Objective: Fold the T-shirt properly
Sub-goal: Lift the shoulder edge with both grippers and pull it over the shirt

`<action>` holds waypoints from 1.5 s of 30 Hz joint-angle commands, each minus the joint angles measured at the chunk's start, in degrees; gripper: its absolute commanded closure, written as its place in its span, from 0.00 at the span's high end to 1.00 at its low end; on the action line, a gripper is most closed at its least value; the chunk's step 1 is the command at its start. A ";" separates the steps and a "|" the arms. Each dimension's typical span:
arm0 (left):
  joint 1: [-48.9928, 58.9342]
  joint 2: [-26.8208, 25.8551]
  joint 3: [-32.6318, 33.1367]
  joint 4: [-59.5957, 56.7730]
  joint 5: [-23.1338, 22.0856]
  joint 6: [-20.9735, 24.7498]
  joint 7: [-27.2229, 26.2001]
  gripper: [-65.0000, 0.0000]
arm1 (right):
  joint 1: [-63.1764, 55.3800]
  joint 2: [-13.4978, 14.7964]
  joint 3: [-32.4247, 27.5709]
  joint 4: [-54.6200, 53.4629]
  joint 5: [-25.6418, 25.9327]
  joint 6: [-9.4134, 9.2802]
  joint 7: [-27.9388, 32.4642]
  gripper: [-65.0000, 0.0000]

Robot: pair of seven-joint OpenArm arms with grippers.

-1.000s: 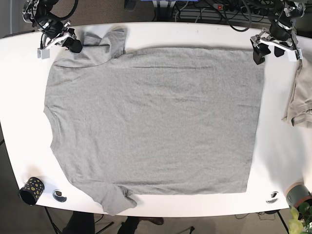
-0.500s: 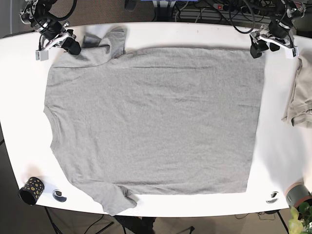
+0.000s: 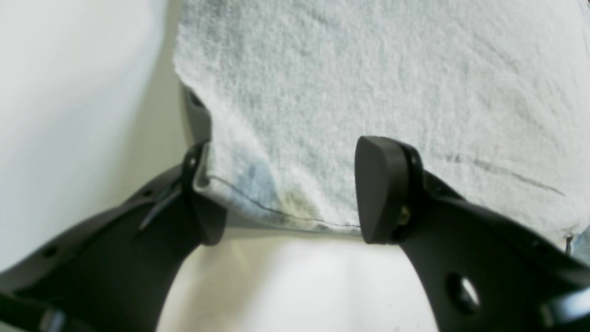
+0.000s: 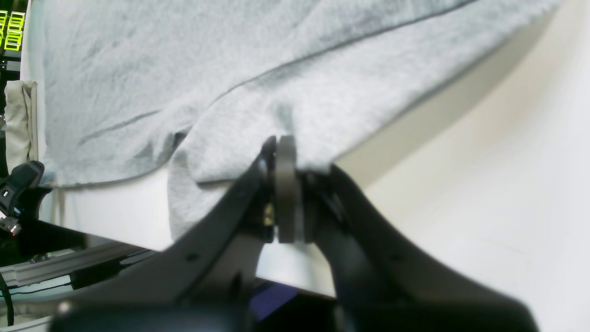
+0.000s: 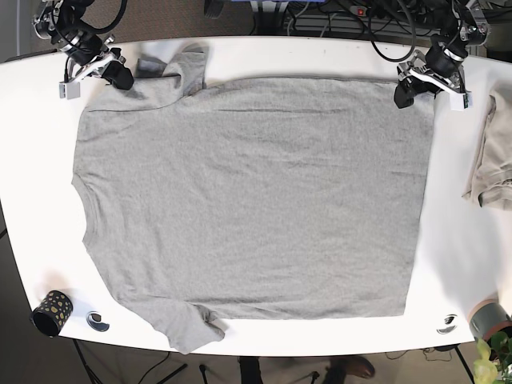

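The grey T-shirt (image 5: 248, 200) lies spread flat on the white table (image 5: 320, 52), collar to the left and hem to the right. At the far left, my right gripper (image 5: 120, 78) is shut on a fold of shirt cloth near the upper sleeve; the wrist view shows the right gripper (image 4: 282, 154) with its jaws pressed together on the T-shirt (image 4: 230, 69). My left gripper (image 5: 405, 93) sits at the far right hem corner. In its wrist view the left gripper (image 3: 286, 198) is open, its fingers (image 3: 378, 189) straddling the T-shirt's (image 3: 368, 78) hem edge.
A beige garment (image 5: 496, 156) lies at the table's right edge. A black dotted cup (image 5: 51, 312) and a small ring (image 5: 98, 321) sit at the near left corner. Another ring (image 5: 447, 324), a grey cup (image 5: 488, 318) and a plant (image 5: 490, 362) are near right. Cables run behind the table.
My left gripper has moved left and inward onto the shirt's far right hem corner. My right gripper rose slightly, still holding the cloth.
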 commanded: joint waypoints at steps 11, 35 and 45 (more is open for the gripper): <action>0.34 -0.33 -0.02 0.20 1.09 0.14 1.64 0.00 | -0.44 0.77 0.30 1.11 1.36 0.72 0.79 0.00; 6.76 -0.16 -14.70 11.46 1.00 -12.47 7.53 0.00 | -15.91 -4.68 0.47 24.49 1.89 1.25 0.79 0.00; -1.51 0.11 -11.09 16.12 1.00 -12.47 7.62 0.00 | -7.65 -3.01 1.70 24.23 2.15 2.13 0.61 0.00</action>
